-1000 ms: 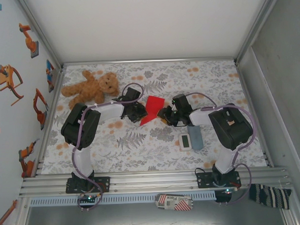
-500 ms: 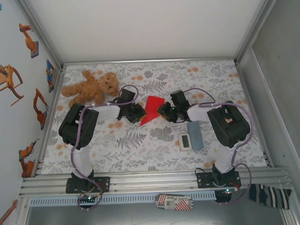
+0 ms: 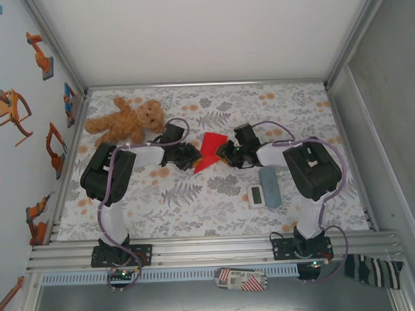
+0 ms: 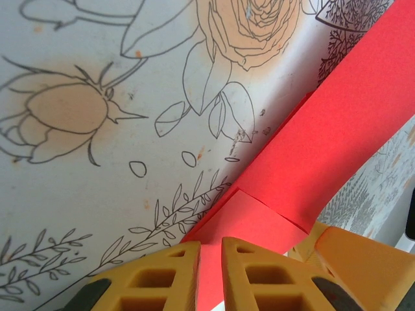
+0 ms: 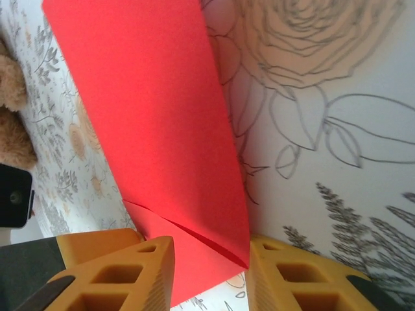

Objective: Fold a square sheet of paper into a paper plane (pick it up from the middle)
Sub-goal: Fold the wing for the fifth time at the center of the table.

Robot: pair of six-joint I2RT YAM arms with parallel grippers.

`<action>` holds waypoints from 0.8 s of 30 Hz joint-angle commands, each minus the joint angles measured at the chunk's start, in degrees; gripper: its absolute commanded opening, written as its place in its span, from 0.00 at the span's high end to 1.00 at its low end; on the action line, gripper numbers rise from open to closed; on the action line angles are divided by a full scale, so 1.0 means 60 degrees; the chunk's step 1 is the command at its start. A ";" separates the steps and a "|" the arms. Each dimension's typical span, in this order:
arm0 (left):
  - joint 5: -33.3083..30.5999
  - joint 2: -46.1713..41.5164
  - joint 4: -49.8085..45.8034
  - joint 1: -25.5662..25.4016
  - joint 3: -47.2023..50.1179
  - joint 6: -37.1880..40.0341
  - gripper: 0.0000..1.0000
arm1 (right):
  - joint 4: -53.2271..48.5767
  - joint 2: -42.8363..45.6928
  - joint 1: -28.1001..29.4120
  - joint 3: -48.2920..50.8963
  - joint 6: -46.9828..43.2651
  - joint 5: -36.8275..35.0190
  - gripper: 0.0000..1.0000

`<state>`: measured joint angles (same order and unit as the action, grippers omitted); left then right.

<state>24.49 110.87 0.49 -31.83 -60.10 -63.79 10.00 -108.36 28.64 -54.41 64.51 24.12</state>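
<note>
Left gripper (image 4: 211,245) nearly together at left edge of folded red paper (image 3: 208,148), grip unclear; right gripper (image 5: 212,243) apart, straddling its right corner.

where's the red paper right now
In the top view the red paper sits mid-table between the left pincer and the right pincer, right of the teddy bear.
</note>
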 commanded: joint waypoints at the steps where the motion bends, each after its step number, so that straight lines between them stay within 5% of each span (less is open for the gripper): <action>1: -0.0096 0.0244 -0.0635 0.0084 0.0304 -0.0142 0.81 | 0.0682 -0.0167 0.0045 -0.0086 0.0015 0.0441 0.70; 10: -0.0011 0.0105 -0.0511 0.0175 0.0312 -0.0157 0.78 | 0.1591 -0.0112 0.0045 0.0365 0.0353 0.0608 0.77; 18: 0.0028 -0.0386 -0.0082 0.0218 0.0323 -0.0038 0.72 | 0.1600 -0.0026 0.0046 0.0410 0.0409 0.0384 0.95; 24: -0.0532 -0.1265 -0.0307 0.0103 0.0261 0.1170 0.63 | 0.1282 0.0608 0.0016 0.0500 0.0230 -0.0041 1.00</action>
<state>23.92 107.57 0.75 -31.03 -58.59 -62.06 18.28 -108.22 28.69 -52.01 66.83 26.00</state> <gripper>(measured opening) 0.360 0.049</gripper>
